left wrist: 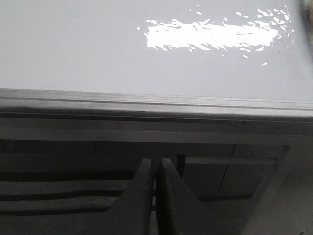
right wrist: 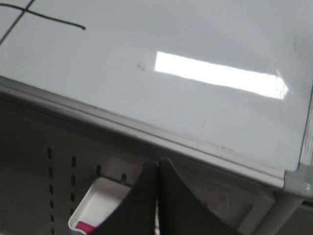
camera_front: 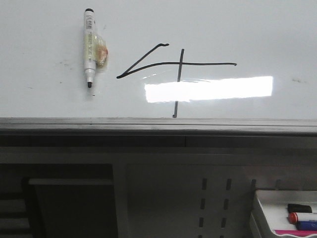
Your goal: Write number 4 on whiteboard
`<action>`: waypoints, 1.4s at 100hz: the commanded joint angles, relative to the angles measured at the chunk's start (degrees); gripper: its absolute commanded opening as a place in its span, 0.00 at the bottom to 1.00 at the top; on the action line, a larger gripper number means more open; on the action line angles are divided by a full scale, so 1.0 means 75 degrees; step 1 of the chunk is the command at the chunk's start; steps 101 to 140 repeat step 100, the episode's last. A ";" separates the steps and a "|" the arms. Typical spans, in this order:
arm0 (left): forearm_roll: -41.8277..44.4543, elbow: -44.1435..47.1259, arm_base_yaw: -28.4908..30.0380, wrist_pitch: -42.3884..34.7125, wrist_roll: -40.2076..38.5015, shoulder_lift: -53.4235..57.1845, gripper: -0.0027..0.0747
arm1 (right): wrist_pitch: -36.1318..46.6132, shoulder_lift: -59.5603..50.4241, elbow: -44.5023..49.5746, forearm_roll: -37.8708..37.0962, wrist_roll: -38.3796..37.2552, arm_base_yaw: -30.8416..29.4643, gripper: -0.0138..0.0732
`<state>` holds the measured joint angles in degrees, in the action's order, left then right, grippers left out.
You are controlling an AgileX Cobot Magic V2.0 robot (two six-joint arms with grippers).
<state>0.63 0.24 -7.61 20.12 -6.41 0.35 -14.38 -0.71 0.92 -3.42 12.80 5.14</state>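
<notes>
The number 4 (camera_front: 176,67) is drawn in thin black lines on the whiteboard (camera_front: 44,29): a slanted stroke, a long horizontal bar and a vertical line down to the board's lower edge. Part of the bar also shows in the right wrist view (right wrist: 54,18). A white marker (camera_front: 89,47) with a black tip lies on the board left of the 4. Neither gripper shows in the front view. My left gripper (left wrist: 156,164) is shut and empty below the board's grey edge (left wrist: 156,100). My right gripper (right wrist: 158,165) is shut and empty below the board's corner.
A small white tray (camera_front: 267,203) with black, red and blue markers sits at the lower right, also in the right wrist view (right wrist: 100,196). A grey panel with slots (camera_front: 215,203) lies below the board. A bright light reflection (camera_front: 208,89) crosses the board.
</notes>
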 commanded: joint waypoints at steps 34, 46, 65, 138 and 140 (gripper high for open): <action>-0.0084 0.0261 0.0014 -0.0279 -0.0093 0.0167 0.01 | -0.0467 -0.0083 0.0145 -0.0100 -0.1842 -0.0063 0.08; -0.0084 0.0261 0.0014 -0.0279 -0.0093 0.0167 0.01 | -0.0467 -0.0083 0.0145 -0.0131 -0.1842 -0.0063 0.08; -0.0084 0.0261 0.0014 -0.0279 -0.0093 0.0167 0.01 | -0.0467 -0.0083 0.0145 -0.0131 -0.1842 -0.0063 0.08; -0.0084 0.0261 0.0014 -0.0279 -0.0093 0.0167 0.01 | -0.0467 -0.0083 0.0145 -0.0131 -0.1842 -0.0063 0.08; -0.0084 0.0261 0.0014 -0.0279 -0.0093 0.0167 0.01 | -0.0467 -0.0083 0.0145 -0.0131 -0.1842 -0.0063 0.08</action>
